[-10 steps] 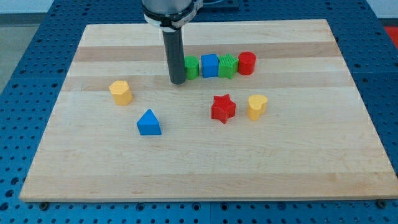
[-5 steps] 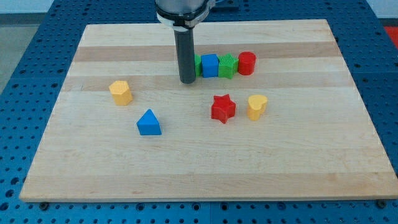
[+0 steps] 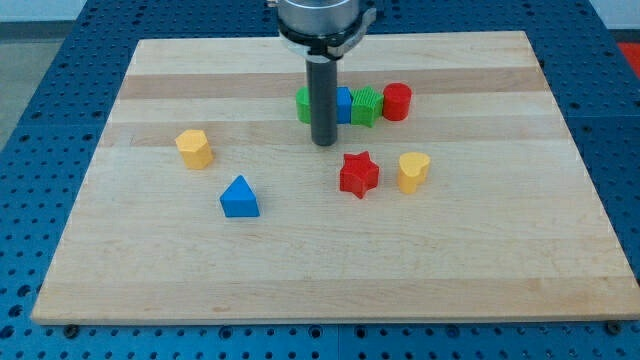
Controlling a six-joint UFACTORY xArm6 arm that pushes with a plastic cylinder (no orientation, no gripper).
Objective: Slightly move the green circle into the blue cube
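Observation:
The green circle (image 3: 302, 104) stands in the upper middle of the board, mostly hidden behind my rod. The blue cube (image 3: 343, 105) is just to its right, also partly hidden; I cannot tell whether they touch. My tip (image 3: 324, 142) rests on the board just below the two blocks, in front of the seam between them.
A green ridged block (image 3: 367, 106) and a red cylinder (image 3: 397, 101) continue the row to the right. A red star (image 3: 359, 174) and a yellow heart-like block (image 3: 412, 171) lie lower right. A yellow block (image 3: 195, 148) and a blue triangle (image 3: 239, 197) lie at left.
My rod has moved to the right and slightly down, from the left of the green circle to in front of the circle and cube. The blocks look unmoved.

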